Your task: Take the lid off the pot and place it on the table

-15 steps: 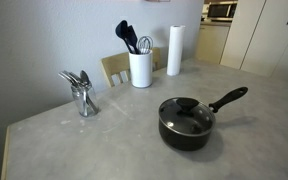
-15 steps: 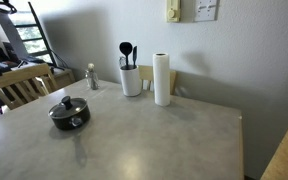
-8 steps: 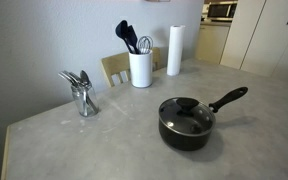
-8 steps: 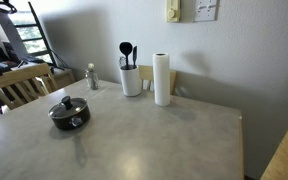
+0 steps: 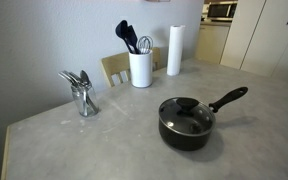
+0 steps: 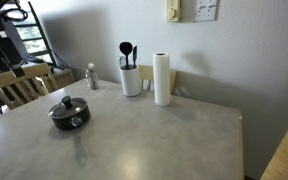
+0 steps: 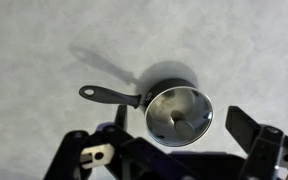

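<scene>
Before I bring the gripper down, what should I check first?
1. Lid seated on pot: ok.
2. Gripper open and holding nothing: ok.
3. Knob lies between the fingers in the wrist view: ok.
4. Gripper height above the knob: well clear.
5. Bare table beside the pot to set the lid on: ok.

Glass lid (image 5: pixel 187 113) seated on black pot (image 5: pixel 183 137) — upright on table (image 5: pixel 94 145).
</scene>
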Controlling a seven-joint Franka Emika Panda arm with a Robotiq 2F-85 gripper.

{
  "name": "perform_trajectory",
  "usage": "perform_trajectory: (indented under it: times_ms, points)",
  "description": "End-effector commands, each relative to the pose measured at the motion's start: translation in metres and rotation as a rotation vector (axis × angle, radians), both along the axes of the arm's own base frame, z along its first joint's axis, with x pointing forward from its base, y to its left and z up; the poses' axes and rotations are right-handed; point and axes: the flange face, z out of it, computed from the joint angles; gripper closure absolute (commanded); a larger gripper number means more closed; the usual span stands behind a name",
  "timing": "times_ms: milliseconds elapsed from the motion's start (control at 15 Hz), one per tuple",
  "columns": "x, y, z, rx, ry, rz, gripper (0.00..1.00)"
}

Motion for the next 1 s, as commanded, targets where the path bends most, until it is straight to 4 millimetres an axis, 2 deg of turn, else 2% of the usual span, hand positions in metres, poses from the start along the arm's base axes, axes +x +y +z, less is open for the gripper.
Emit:
perform_trajectory:
  times_ms: [0,200,267,400,667,933]
  points:
    - [0.029,0.002,-0.025,-0.066,-0.039,0.153,0.0]
    - [0.043,-0.005,-0.035,-0.057,-0.071,0.251,0.0]
    - [0.031,-0.001,-0.031,-0.064,-0.06,0.195,0.0]
    - [0.037,-0.005,-0.037,-0.063,-0.061,0.224,0.0]
    - [0.042,-0.004,-0.035,-0.071,-0.081,0.257,0.0]
    - [0.068,0.015,-0.04,-0.112,-0.073,0.418,0.0]
